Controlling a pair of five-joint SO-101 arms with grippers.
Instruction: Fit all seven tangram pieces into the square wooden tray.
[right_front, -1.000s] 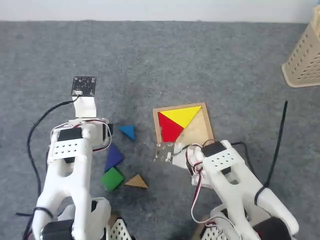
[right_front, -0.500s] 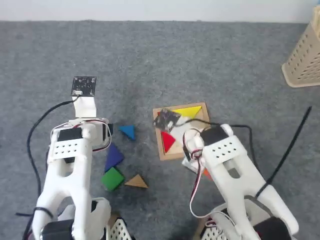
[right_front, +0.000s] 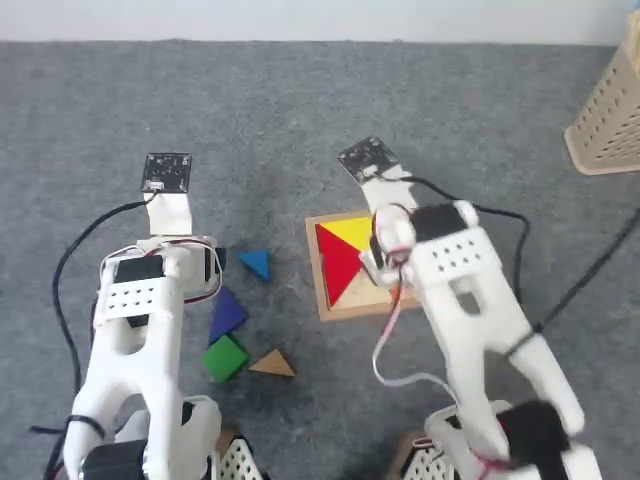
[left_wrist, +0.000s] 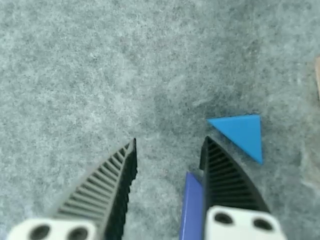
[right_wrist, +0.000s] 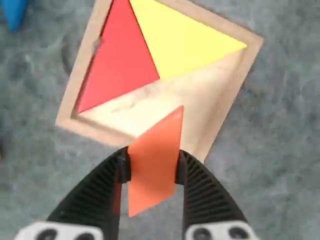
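The square wooden tray (right_front: 312, 272) lies mid-table with a red triangle (right_front: 340, 262) and a yellow triangle (right_front: 352, 232) in it. My right gripper (right_wrist: 152, 156) hangs above the tray's (right_wrist: 248, 46) bare part, shut on an orange piece (right_wrist: 152, 162). The red triangle (right_wrist: 117, 65) and yellow triangle (right_wrist: 182, 42) lie just beyond it. My left gripper (left_wrist: 169, 145) stands open over bare carpet. A light blue triangle (left_wrist: 242, 134) lies just past one fingertip and a dark blue piece (left_wrist: 191, 205) beside that same finger. A green square (right_front: 225, 357) and a tan triangle (right_front: 272, 364) lie near the left arm (right_front: 150, 295).
The light blue triangle (right_front: 256, 264) and dark blue piece (right_front: 228, 313) lie on grey carpet left of the tray. A perforated beige basket (right_front: 610, 110) stands at the back right. The right arm (right_front: 455, 270) covers the tray's right side.
The right arm has swung from the tray's near edge up and forward over the tray, carrying the orange piece. The left arm has not moved.
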